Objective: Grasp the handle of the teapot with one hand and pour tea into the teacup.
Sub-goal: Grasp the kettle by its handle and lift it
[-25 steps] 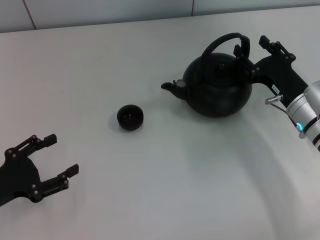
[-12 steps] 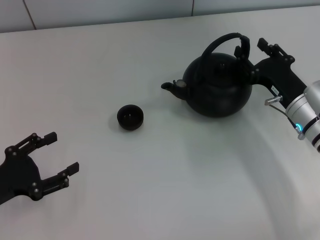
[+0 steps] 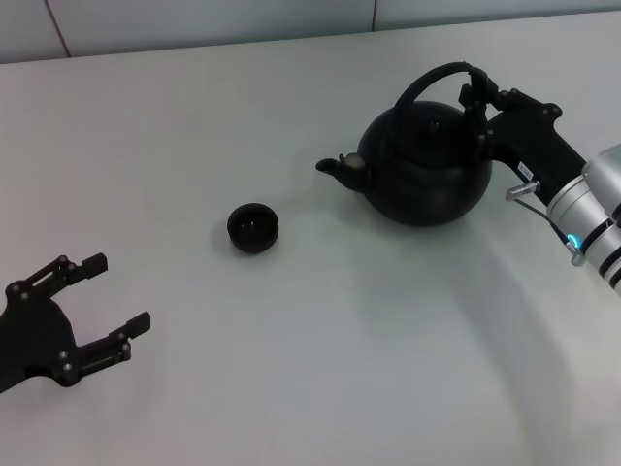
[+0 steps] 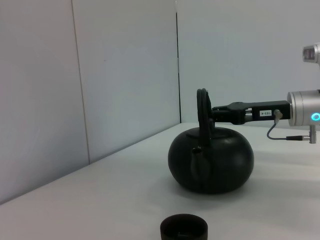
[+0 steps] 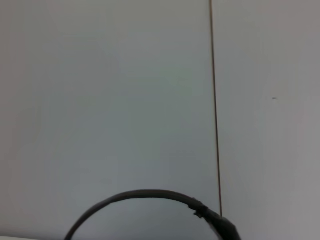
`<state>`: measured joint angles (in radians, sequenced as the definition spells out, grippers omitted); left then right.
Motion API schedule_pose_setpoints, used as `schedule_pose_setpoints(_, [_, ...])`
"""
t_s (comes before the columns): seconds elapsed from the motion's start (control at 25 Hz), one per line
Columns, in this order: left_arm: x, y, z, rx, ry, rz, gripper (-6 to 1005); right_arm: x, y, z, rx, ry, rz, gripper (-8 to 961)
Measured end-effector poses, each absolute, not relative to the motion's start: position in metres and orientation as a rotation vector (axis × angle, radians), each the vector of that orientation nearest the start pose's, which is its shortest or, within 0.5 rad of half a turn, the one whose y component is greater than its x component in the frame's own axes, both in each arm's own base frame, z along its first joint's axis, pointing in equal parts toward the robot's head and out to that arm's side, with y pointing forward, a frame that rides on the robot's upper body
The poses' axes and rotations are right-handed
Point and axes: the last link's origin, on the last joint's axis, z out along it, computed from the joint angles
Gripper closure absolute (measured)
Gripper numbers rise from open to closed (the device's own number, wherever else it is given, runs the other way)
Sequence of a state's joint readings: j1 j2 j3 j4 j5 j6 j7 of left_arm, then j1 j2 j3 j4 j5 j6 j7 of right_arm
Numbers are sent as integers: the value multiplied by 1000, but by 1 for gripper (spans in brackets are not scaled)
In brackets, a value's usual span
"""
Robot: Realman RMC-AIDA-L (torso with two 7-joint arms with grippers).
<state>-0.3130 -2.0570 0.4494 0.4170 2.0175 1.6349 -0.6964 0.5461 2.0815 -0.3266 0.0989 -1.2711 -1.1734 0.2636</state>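
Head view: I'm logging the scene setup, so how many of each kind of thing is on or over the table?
Teapots: 1, the teapot, its handle at the right gripper
Teacups: 1, the teacup, standing apart beyond the spout
Grippers: 2, the right gripper and the open left gripper at the near left
Total: 4

Tabletop (image 3: 388,349): bare white surface is lying open to you in front of the pot and cup.
Teapot (image 3: 423,170): standing at the far right, blocking that side; its spout is pointing toward the teacup.
Handle (image 3: 427,80): the right hand (image 3: 482,97) is sitting at its rear end.
Teacup (image 3: 253,227): standing alone, well apart from the spout, with bare tabletop between.
Left hand (image 3: 102,309): hovering near your left edge, fingers spread, well apart from the teacup.
Wall (image 4: 100,75): rising behind the tabletop's far edge.
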Motion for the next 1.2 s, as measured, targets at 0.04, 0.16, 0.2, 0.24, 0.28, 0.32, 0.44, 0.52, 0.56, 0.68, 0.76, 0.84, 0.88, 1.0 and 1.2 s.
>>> schedule_pose_setpoints(0.04, [-336,243,-7,-2519,-280,-719,152,314,337,-41,-1802,573,709,600])
schedule_pose_setpoints(0.16, [-336,244,-5,-2509,-274,-720,152,313,337,-41,-1799,573,717,717])
schedule_pose_setpoints(0.2, [-336,244,-5,-2507,-274,-721,152,312,337,-40,-1798,570,723,759])
schedule_pose_setpoints(0.24, [-336,244,-5,-2507,-274,-721,152,311,337,-40,-1797,567,728,800])
schedule_pose_setpoints(0.28, [-336,244,-5,-2506,-274,-721,152,311,337,-40,-1796,566,731,842])
schedule_pose_setpoints(0.32, [-336,244,-5,-2506,-274,-721,152,311,336,-40,-1796,566,732,845])
schedule_pose_setpoints(0.44, [-337,244,-5,-2505,-276,-720,152,310,336,-41,-1798,566,734,855])
schedule_pose_setpoints(0.52, [-337,243,-5,-2504,-277,-719,152,310,336,-41,-1799,563,737,862])
schedule_pose_setpoints(0.56, [-337,243,-5,-2504,-277,-719,152,309,336,-41,-1799,561,741,862])
schedule_pose_setpoints(0.68, [-337,243,-5,-2504,-279,-719,152,307,335,-40,-1797,557,760,862])
schedule_pose_setpoints(0.76, [-337,243,-5,-2504,-280,-721,152,306,334,-37,-1795,559,792,862])
schedule_pose_setpoints(0.84, [-337,243,-5,-2504,-280,-721,152,307,332,-31,-1788,549,829,862])
schedule_pose_setpoints(0.88, [-337,243,-6,-2504,-280,-723,152,308,331,-27,-1780,536,843,862])
schedule_pose_setpoints(1.0, [-336,243,-6,-2505,-281,-725,152,308,327,-19,-1758,501,874,861])
schedule_pose_setpoints(1.2, [-336,243,-7,-2504,-284,-729,152,309,327,-16,-1757,499,878,861])
